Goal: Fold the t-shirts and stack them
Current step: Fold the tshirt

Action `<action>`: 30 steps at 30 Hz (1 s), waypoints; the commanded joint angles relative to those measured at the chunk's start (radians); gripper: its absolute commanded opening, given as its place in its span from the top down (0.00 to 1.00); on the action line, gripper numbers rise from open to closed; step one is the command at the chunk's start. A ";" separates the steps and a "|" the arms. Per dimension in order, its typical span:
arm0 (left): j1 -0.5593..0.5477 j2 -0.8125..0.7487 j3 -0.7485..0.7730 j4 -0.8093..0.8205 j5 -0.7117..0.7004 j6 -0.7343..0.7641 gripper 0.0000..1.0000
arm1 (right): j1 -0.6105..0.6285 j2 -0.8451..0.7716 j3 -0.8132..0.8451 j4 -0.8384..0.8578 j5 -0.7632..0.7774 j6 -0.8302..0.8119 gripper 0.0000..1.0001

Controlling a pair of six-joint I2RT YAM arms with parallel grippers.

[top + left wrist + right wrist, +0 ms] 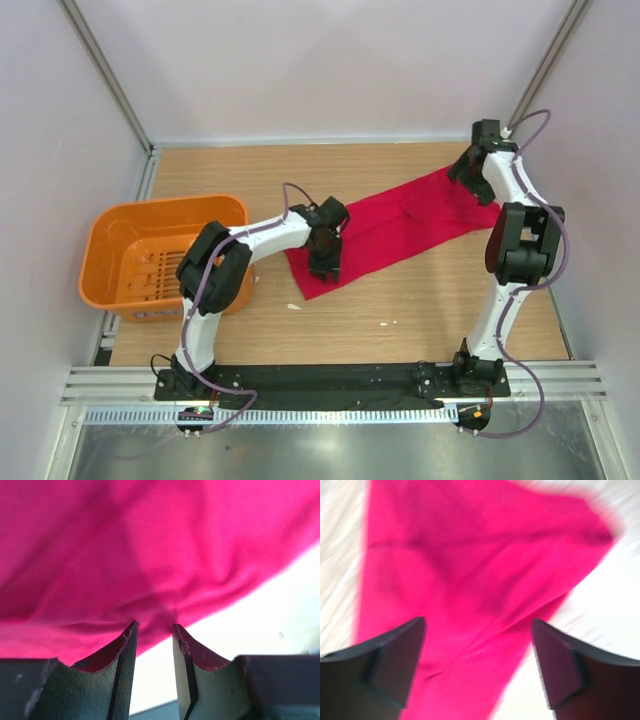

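The red t-shirt (400,225) is lying on the table (400,310) as a long crumpled band, running from the middle out toward 2 o'clock, nowhere near a neat fold. The left gripper (325,262) is sitting on the band's 8 o'clock end. From the wrist view, its jaws are part open, with a gap between the fingertips (129,635) and no cloth pinched, and bare table showing beneath. The right gripper (470,180) is hanging over the 2 o'clock end, jaws spread wide, holding nothing, the cloth a blur below it. The orange basket (105,225) is waiting off at 9 o'clock, well apart from the shirt.

Here's the worry. If the left jaws are closing on just a bite of edge, a sharp pull could be slipping the hem straight out. If the right jaws are closing on the bunched middle and not on a single corner, they may be grabbing two layers and dragging the whole band askew. And if only one end is held, any lift is likely twisting the shirt into a rope.
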 commanded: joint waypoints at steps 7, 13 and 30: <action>-0.187 -0.082 -0.126 0.151 0.220 -0.086 0.64 | 0.130 0.078 0.104 -0.071 0.072 0.165 0.00; -0.189 -0.291 -0.221 0.243 0.154 -0.097 0.61 | 0.130 0.040 -0.006 -0.010 0.144 0.108 0.00; -0.093 -0.420 -0.043 -0.008 -0.111 0.044 0.51 | 0.199 0.367 0.213 0.197 -0.107 -0.280 0.00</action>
